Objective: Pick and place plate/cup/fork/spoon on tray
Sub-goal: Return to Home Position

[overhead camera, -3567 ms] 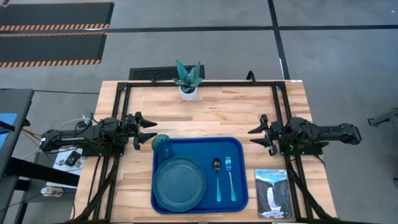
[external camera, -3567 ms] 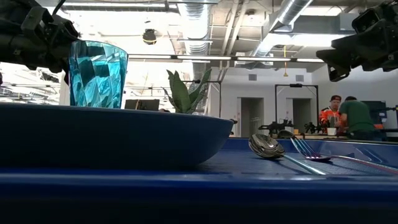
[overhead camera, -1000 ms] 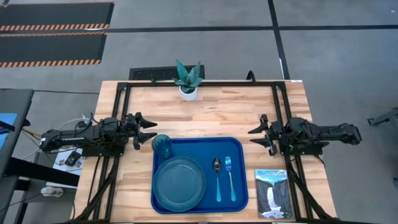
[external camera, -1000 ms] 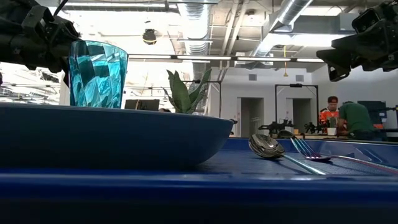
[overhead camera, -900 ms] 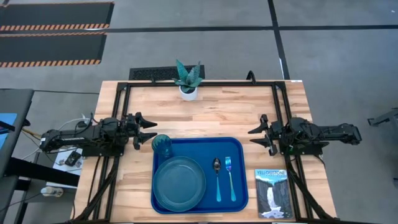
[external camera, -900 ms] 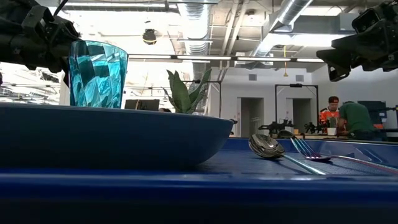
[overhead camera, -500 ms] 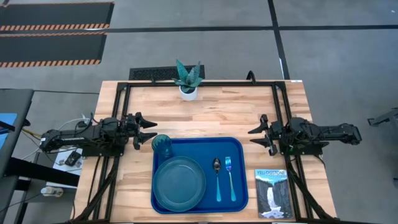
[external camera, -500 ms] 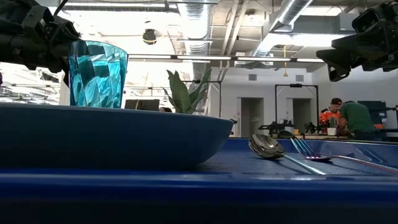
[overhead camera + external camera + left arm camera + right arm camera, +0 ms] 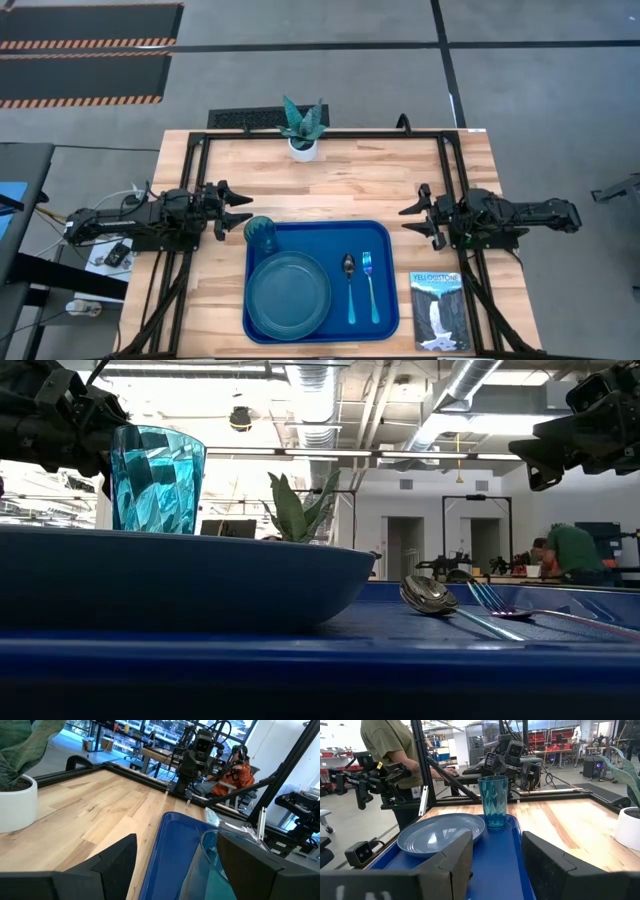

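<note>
The blue tray (image 9: 320, 232) lies on the wooden table at the near middle. On it the round teal plate (image 9: 289, 293) rests flat at the left, the ribbed teal cup (image 9: 262, 234) stands upright at the far left corner, and the spoon (image 9: 349, 280) and fork (image 9: 369, 285) lie side by side at the right. My left gripper (image 9: 243, 209) hovers open just left of the cup, pointing level toward the table's right. My right gripper (image 9: 408, 218) hovers open beyond the tray's far right corner, pointing left. Neither has anything between its fingers.
A white pot with a spiky plant (image 9: 302, 130) stands at the far edge. A waterfall booklet (image 9: 438, 310) lies right of the tray. Black frame rails run along the table's left, right and far sides. People (image 9: 570, 555) are in the room beyond.
</note>
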### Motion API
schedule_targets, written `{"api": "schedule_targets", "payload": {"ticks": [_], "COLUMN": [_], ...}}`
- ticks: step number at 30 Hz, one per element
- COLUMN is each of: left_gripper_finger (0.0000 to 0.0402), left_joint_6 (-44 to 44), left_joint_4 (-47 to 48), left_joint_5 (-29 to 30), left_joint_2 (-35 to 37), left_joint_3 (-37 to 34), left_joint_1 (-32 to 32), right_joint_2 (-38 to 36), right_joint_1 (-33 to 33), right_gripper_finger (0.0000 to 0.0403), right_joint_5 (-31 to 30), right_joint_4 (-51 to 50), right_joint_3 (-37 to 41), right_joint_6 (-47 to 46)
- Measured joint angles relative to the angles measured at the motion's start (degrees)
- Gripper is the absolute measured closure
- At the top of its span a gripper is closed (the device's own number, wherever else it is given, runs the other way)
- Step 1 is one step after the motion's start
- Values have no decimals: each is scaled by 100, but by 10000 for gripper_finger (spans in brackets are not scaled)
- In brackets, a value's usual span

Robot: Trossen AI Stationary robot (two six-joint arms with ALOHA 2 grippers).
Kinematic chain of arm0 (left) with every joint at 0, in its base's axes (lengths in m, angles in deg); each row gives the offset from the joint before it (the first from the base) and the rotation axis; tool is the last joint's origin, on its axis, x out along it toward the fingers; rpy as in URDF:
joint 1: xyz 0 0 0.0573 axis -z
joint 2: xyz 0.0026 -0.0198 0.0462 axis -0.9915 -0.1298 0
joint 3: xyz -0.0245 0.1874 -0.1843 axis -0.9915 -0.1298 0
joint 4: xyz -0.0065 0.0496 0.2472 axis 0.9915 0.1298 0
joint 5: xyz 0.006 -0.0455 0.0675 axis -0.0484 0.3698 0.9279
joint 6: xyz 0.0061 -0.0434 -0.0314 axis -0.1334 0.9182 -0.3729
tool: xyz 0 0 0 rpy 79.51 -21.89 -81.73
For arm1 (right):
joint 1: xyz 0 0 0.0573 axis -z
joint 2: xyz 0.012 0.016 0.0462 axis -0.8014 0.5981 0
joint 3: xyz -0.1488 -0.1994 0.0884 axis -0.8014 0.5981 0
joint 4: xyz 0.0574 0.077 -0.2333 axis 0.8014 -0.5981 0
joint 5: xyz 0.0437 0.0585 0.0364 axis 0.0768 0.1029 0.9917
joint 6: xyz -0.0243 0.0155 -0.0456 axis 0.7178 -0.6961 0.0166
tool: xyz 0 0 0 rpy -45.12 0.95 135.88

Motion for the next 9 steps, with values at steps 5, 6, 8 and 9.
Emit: {"api": "schedule_targets", "payload": {"ticks": [5,6,8,9], "left_gripper_finger": [140,140,140,140], "left_joint_6": [0,0,0,0], "left_joint_4": [0,0,0,0], "left_joint_5": [0,0,0,0], "left_joint_2": [0,0,0,0], "left_joint_3": [0,0,0,0], "left_joint_1": [0,0,-2,-1], "right_joint_2": [-2,-2,-1,-2], "right_joint_1": [1,2,2,1], "right_gripper_finger": [212,213,213,213], "right_joint_5": [0,0,0,0], "right_joint_4": [0,0,0,0], "right_joint_3": [0,0,0,0], "right_joint_6": [-1,0,0,0]}}
